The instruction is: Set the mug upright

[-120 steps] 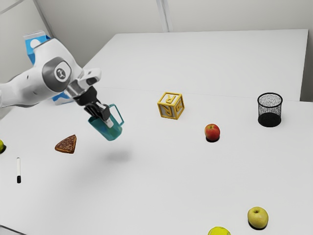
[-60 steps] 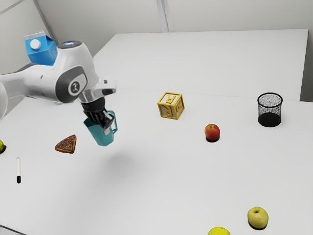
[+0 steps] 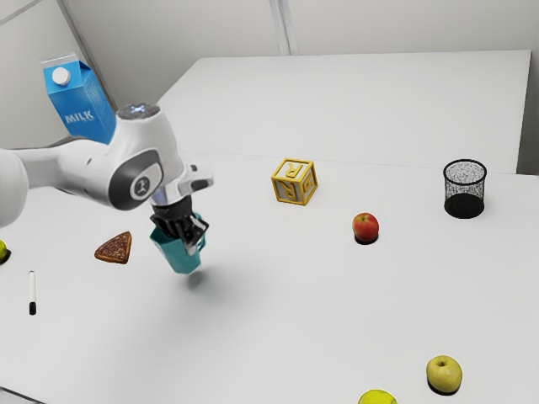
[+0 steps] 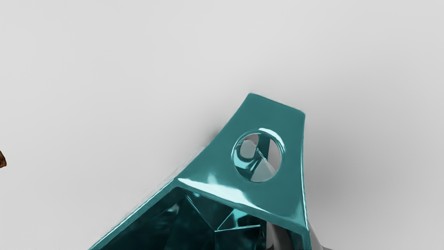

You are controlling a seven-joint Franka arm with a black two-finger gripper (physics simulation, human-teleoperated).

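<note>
My gripper (image 3: 193, 239) points down over the table at the exterior view's left, shut on the wall of the teal mug (image 3: 175, 254). The mug leans a little, its opening up and its base just above a shadow on the table; whether the base touches cannot be told. In the wrist view, the mug's handle side (image 4: 215, 189) shows a round hole, and its faceted inside is visible. My gripper (image 4: 295, 239) has one finger inside the mug's wall and the other outside it.
A blue milk carton (image 3: 82, 105) stands behind the arm. A brown wedge-shaped food piece (image 3: 114, 248) lies near the mug, with a marker (image 3: 33, 293) beyond. Toward the exterior view's right are a letter block (image 3: 294, 182), red apple (image 3: 365, 227), mesh cup (image 3: 465, 189) and yellow apple (image 3: 444, 374).
My hand has come down with the mug and turned to point more steeply downward. The mug has swung from a strong tilt to a smaller one, closer to the table.
</note>
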